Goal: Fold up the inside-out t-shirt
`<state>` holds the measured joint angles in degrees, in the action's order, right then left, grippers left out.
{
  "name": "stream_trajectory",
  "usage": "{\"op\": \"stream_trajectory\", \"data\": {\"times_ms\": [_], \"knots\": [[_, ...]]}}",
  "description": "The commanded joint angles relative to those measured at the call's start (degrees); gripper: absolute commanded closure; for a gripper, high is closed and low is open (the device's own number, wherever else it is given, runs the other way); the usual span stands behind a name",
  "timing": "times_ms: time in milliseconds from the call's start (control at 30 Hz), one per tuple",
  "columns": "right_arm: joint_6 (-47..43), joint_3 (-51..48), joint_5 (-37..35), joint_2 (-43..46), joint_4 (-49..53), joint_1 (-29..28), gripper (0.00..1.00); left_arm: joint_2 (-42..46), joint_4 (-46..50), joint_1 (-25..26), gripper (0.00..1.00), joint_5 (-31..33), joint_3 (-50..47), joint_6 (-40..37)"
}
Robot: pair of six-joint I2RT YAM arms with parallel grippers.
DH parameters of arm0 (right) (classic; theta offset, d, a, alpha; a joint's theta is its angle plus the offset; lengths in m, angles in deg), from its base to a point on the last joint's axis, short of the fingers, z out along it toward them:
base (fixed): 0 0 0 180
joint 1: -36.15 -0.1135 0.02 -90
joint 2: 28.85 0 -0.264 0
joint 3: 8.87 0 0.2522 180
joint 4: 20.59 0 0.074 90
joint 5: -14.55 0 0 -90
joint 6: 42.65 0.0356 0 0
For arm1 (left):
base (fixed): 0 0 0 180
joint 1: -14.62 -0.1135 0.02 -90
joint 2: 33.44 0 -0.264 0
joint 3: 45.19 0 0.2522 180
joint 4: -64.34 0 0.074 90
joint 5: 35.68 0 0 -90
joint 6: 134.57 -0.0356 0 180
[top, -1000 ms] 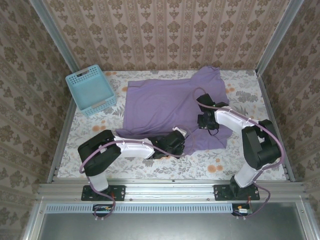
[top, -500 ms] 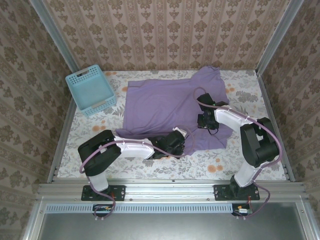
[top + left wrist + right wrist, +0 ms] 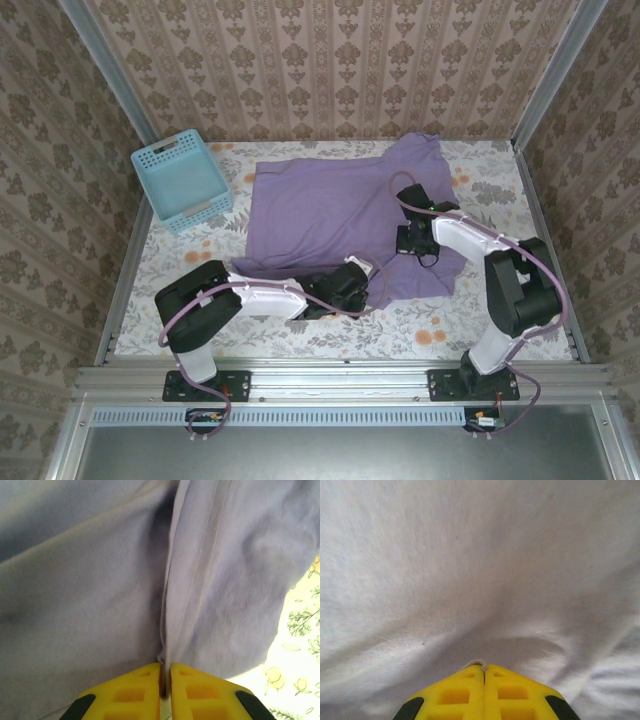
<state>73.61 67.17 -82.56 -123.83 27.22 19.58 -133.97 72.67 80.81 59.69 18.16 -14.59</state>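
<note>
- From the top view, the inside-out t-shirt (image 3: 320, 215) lies spread over the middle of the table (image 3: 470, 325), plain face up. One sleeve reaches toward the far right corner and the hem runs along the left side. A light-blue basket (image 3: 180, 182) stands apart from it by the far left corner. The left gripper (image 3: 358, 288) sits low at the shirt's near edge, and the right gripper (image 3: 412, 240) is down on the cloth toward the right side. The cloth looks thin and limp, so I judge it light, with no stiffness to hold a shape. It will likely sag and drag across the table when lifted.
- In the left wrist view, the left gripper (image 3: 165, 672) has its yellow jaws closed on a stitched edge of the t-shirt (image 3: 90, 605), which runs straight into the seam between them. A strip of table (image 3: 302, 630) shows at the right. A seam or hem is probably the best hold, since the doubled cloth is thicker and less likely to slip.
- In the right wrist view, the right gripper (image 3: 484, 669) has its jaws pressed together, with a small nub of the t-shirt (image 3: 470, 555) nipped at the tips and creases converging there. That is a single-layer pinch in open fabric, and I judge it shallow enough to pull free under tension.
</note>
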Motion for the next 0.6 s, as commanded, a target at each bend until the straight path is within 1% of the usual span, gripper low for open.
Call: {"op": "stream_trajectory", "data": {"times_ms": [0, 133, 233, 300, 400, 467, 500, 567], "knots": [[-0.1, 0.7, 0.5, 4.8, 0.3, 2.9, 0.95, 2.2, -1.7, 0.7, 0.87, -0.9, -2.0, -0.3], [0.0, -0.5, 5.4, 7.0, -1.1, 4.2, 0.96, 2.7, -2.0, 0.7, 0.87, -0.8, -2.5, -0.2], [0.1, -1.6, 7.7, 7.8, -1.9, 4.1, 0.98, 3.8, -2.0, 0.7, 0.87, -0.3, -2.7, -0.2], [0.0, -2.3, 8.5, 8.5, -2.0, 4.2, 0.99, 5.5, -0.6, 0.7, 0.85, 1.0, -3.0, -0.2], [-0.2, -3.9, 7.1, 10.5, -1.9, 4.2, 0.99, 11.5, 4.1, 0.1, 0.81, 5.6, -4.7, 1.3], [-0.4, -4.9, 5.8, 12.3, -1.6, 4.2, 0.99, 17.7, 8.4, -1.2, 0.74, 8.8, -6.9, 3.1], [-0.6, -5.4, 5.2, 13.2, -1.4, 4.3, 0.99, 21.5, 12.4, -2.2, 0.71, 11.2, -7.8, 4.6], [-0.7, -6.3, 4.7, 14.8, -1.0, 4.2, 0.99, 29.0, 23.3, -4.8, 0.64, 16.8, -8.9, 9.2]]}}
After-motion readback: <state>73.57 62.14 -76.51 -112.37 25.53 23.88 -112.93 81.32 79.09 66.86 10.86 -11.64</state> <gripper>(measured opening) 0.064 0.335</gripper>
